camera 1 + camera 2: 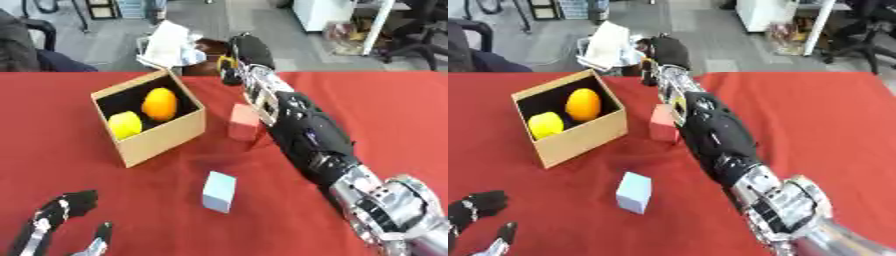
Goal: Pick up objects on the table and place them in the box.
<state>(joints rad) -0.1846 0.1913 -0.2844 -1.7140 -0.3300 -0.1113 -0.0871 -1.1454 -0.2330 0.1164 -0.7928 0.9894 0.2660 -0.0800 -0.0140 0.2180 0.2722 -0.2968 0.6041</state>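
An open cardboard box (166, 137) stands on the red table (87, 100) at the left. Inside it lie an orange fruit (159, 103) and a yellow fruit (125, 124). A red block (243, 121) stands just right of the box, close against my right forearm. Nearer the front stands a light blue block (219, 191). My right arm stretches from the lower right to the table's far edge, where my right hand (251, 50) shows its black back. A small yellow bit (226, 62) shows at the hand's left side. My left hand (63, 209) rests open at the lower left.
A white, crumpled-looking thing (169, 42) sits just beyond the table's far edge, left of my right hand. Office chairs and furniture stand on the grey floor behind. The red cloth runs on to the right of my arm.
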